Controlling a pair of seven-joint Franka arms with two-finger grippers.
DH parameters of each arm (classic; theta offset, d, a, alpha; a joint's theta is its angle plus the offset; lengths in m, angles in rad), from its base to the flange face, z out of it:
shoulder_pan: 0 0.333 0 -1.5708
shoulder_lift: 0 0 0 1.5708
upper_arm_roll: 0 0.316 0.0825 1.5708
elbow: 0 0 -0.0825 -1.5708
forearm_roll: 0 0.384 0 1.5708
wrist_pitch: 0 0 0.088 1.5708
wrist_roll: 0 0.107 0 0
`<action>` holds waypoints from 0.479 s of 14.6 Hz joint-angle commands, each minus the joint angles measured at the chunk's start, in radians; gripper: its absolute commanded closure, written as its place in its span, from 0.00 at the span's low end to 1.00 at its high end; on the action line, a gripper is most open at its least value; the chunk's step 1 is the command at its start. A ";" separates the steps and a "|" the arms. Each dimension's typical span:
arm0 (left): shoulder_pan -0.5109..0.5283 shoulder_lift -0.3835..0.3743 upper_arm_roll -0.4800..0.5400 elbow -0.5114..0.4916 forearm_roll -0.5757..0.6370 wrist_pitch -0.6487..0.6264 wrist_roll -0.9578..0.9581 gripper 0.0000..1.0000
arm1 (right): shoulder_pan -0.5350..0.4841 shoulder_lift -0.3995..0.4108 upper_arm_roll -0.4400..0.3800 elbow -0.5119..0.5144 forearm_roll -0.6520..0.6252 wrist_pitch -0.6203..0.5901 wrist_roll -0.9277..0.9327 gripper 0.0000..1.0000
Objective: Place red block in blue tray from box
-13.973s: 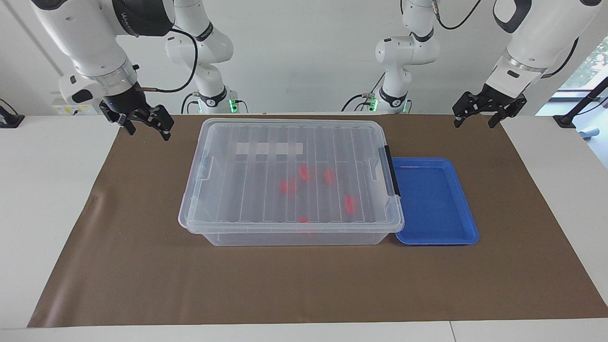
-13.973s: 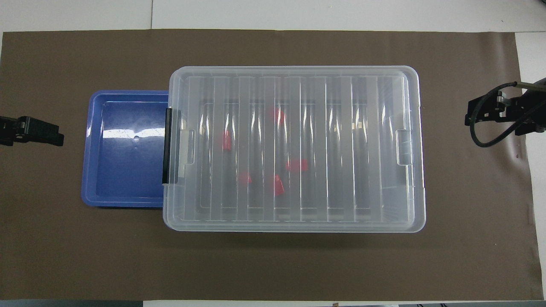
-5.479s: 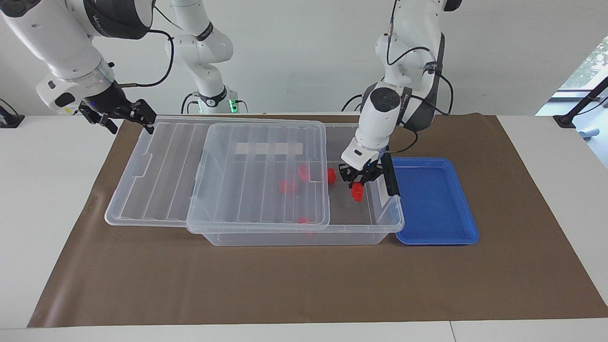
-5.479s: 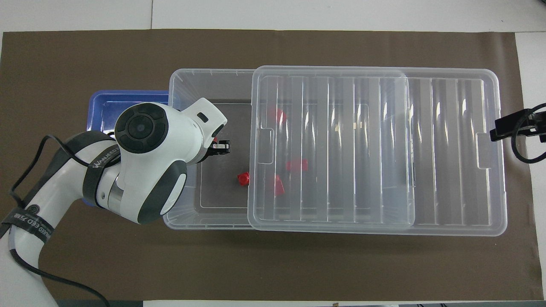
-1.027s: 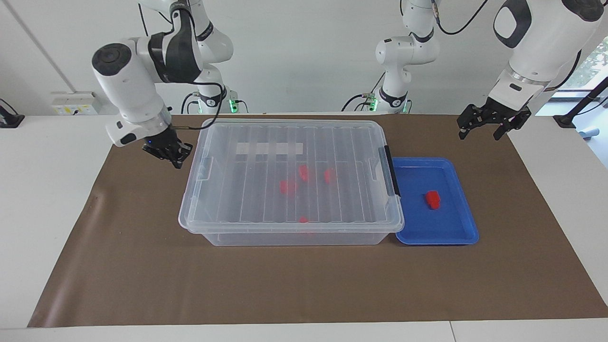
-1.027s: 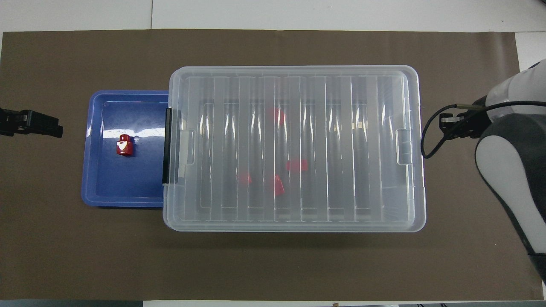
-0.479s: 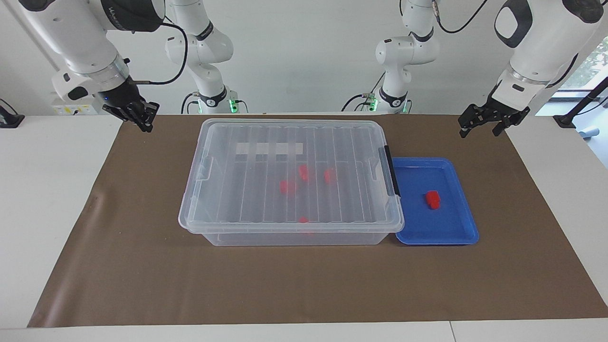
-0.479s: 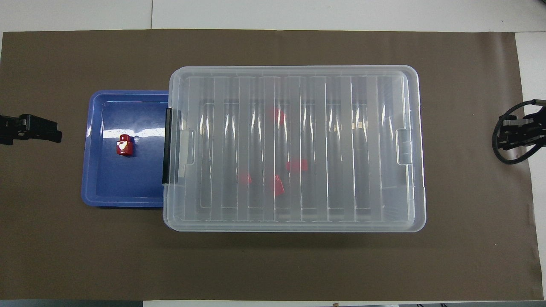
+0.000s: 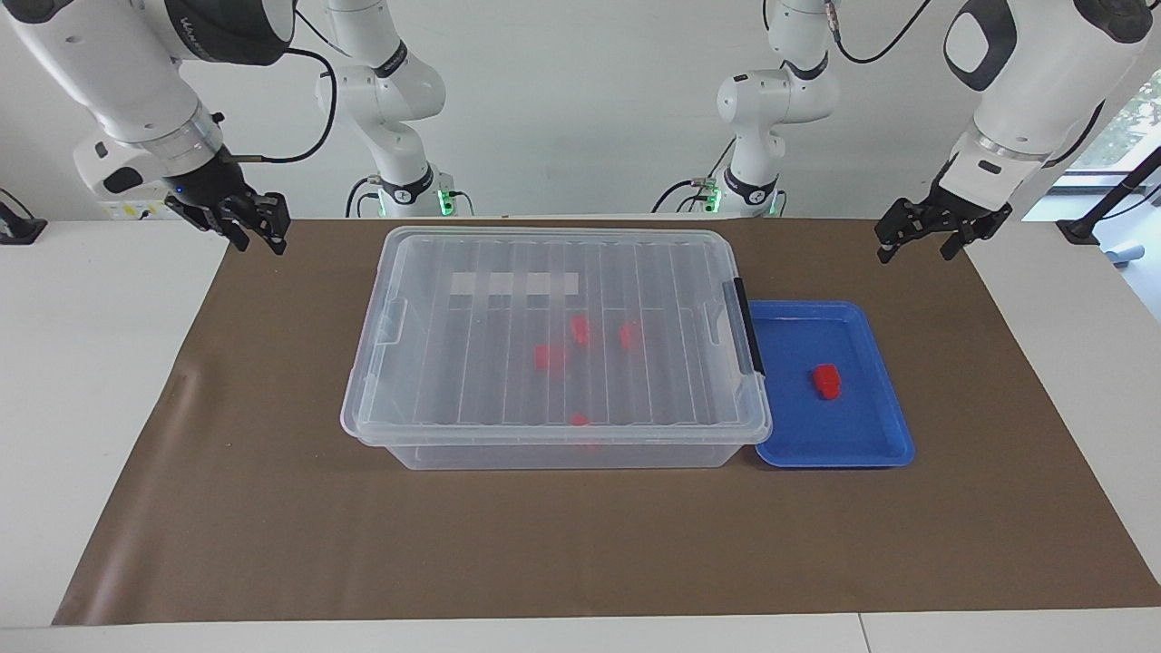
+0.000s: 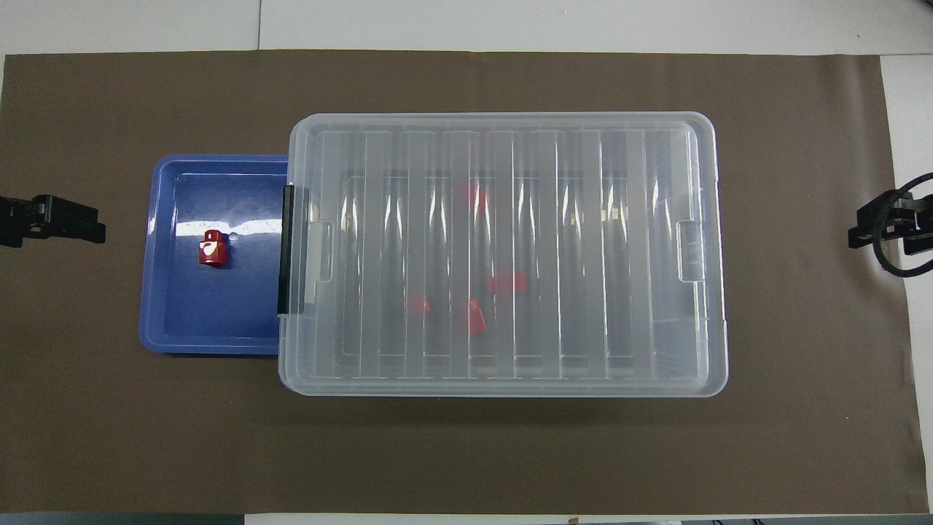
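Brown mat (image 9: pixel 272 508), red block (image 9: pixel 825 380) in blue tray (image 9: pixel 871 453)

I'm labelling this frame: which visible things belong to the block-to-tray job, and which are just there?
Job:
- red block, lying in the tray
- blue tray
- box, lid on, four more red blocks inside

Just there:
- brown mat
- white table

High facing view, steep overhead, shared table (image 9: pixel 580 544)
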 commanded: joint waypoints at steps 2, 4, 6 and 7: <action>0.005 -0.017 -0.003 -0.016 -0.007 0.000 0.020 0.00 | -0.007 0.006 0.015 0.009 0.003 0.016 -0.020 0.00; 0.004 -0.017 -0.003 -0.017 -0.007 0.006 0.014 0.00 | -0.004 0.006 0.019 0.011 0.001 0.018 -0.021 0.00; 0.004 -0.019 -0.003 -0.019 -0.007 0.002 0.015 0.00 | -0.004 0.008 0.023 0.014 0.000 0.027 -0.032 0.00; 0.004 -0.022 -0.003 -0.025 -0.007 0.003 0.018 0.00 | -0.004 0.008 0.023 0.014 0.000 0.036 -0.043 0.00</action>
